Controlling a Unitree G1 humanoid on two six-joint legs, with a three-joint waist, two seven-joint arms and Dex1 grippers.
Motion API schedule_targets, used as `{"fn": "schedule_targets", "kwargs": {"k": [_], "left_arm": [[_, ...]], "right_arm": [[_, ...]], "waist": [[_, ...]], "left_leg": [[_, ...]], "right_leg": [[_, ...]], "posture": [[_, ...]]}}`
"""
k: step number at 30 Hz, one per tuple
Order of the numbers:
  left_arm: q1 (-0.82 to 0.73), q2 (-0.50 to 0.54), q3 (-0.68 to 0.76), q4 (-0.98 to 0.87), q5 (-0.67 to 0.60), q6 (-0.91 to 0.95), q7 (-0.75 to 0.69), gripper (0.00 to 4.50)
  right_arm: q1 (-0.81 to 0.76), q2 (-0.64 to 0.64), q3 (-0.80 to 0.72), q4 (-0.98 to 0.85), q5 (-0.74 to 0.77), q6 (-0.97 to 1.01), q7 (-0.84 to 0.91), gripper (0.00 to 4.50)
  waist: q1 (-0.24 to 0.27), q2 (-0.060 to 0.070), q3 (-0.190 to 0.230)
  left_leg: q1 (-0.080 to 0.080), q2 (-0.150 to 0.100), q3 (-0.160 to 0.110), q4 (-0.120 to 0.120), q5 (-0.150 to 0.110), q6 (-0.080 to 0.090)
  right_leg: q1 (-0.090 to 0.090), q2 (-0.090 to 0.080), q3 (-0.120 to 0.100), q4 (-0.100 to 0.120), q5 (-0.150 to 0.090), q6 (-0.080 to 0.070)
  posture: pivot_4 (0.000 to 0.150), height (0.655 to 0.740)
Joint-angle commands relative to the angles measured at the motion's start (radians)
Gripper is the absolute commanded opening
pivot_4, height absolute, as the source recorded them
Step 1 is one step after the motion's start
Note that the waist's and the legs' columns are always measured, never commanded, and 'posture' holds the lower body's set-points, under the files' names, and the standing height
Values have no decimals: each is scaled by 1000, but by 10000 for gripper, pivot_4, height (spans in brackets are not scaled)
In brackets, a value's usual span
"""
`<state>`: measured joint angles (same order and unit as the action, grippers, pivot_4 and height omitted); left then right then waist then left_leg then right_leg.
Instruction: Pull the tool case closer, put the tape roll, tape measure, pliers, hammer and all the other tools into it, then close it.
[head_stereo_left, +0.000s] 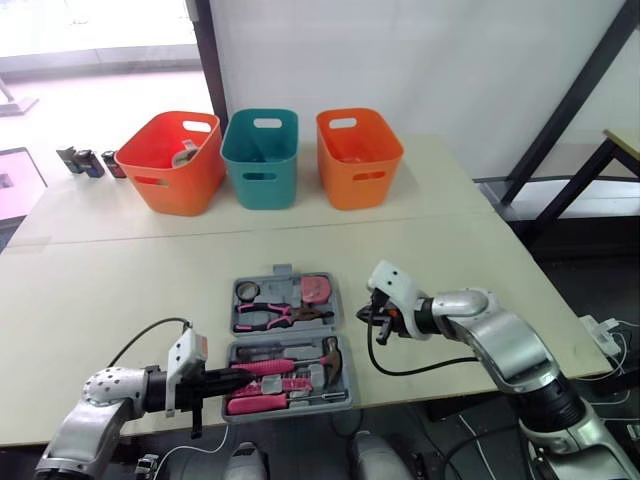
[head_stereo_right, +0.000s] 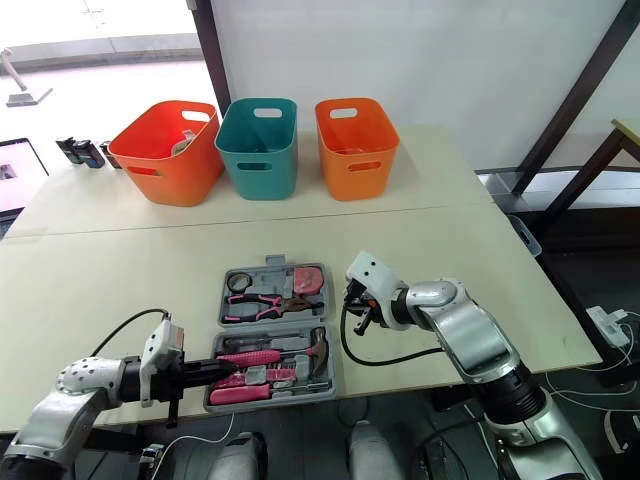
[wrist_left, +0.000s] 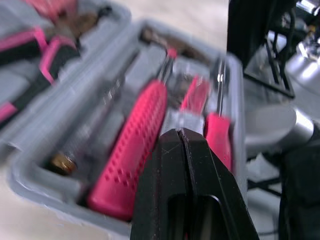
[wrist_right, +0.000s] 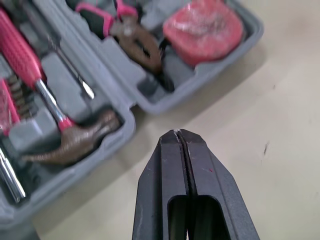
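You have one case (head_stereo_left: 288, 336) open at the tabletop (head_stereo_left: 100, 290) near edge, holding one hammer (wrist_right: 75, 142) and one pliers (wrist_right: 135, 45). Three bins (head_stereo_left: 260, 158) at far edge. Left tool (wrist_left: 181, 132) closed over case, right tool (wrist_right: 182, 132) closed beside it. White wall behind.

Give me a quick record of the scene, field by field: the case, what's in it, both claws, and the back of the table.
Tool case: open, lying flat near the front edge of the table
Inside: pliers, pink tape measure, hammer, pink-handled tools
Left claw: shut, over the pink-handled tools at the case's left side
Right claw: shut, empty, above bare table just right of the case
Back of table: red-orange bin, teal bin, orange bin
Not yet done: closing the case
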<state>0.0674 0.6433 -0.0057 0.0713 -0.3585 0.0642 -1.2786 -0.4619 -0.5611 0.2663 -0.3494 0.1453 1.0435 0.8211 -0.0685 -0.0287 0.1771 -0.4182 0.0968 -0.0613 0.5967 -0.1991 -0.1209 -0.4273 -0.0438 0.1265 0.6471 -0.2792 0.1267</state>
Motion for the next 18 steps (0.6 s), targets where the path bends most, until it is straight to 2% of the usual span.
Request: {"fn": "schedule_targets", "kwargs": {"k": [1, 2, 5, 9, 12, 15, 18], "left_arm": [[-13, -16, -32, 54, 48, -40, 25, 0], [-15, -17, -44, 78, 68, -67, 27, 0], [-15, -10, -76, 137, 127, -124, 39, 0], [-16, 6, -95, 183, 161, -191, 33, 0], [-19, 21, -108, 211, 183, -248, 26, 0], [-27, 30, -119, 220, 189, -278, 24, 0], [-33, 40, -132, 220, 189, -293, 22, 0]], "right_arm": [[-37, 9, -22, -4, 27, 9, -24, 274], [-49, 7, -18, 18, 22, 6, -35, 274], [-87, 31, -40, 102, 36, 20, -66, 8177], [-144, 122, -102, 234, 103, 82, -89, 28567], [-204, 225, -153, 429, 134, 102, -121, 43834], [-290, 314, -212, 685, 143, 56, -165, 44531], [-362, 339, -247, 876, 145, -4, -166, 44531]], "waist": [[1, 0, 0], [2, 0, 0], [1, 1, -1], [-4, 2, -1], [-4, 2, -2], [-5, 4, -3], [-4, 5, -3]], "left_leg": [[0, 0, 0, 0, 0, 0], [0, 0, 0, 0, 0, 0], [1, 0, 0, 0, 0, 0], [4, 0, 0, 0, 0, 0], [7, 0, 0, -1, 0, 0], [8, 0, 0, -2, 0, 0], [8, 0, 0, -2, 0, 0]], "right_leg": [[0, 0, 0, 0, 0, 0], [0, 0, 0, 0, 0, 0], [1, 0, 0, 0, 0, 0], [3, 0, 0, 0, 1, -1], [4, 1, 1, 1, 1, -1], [5, 1, 1, 2, 1, -1], [5, 1, 1, 2, 1, 0]], "posture": [[1500, 7400], [1500, 7400], [1500, 7400], [1500, 7400], [1500, 7400], [1500, 7400], [1500, 7400]]}}
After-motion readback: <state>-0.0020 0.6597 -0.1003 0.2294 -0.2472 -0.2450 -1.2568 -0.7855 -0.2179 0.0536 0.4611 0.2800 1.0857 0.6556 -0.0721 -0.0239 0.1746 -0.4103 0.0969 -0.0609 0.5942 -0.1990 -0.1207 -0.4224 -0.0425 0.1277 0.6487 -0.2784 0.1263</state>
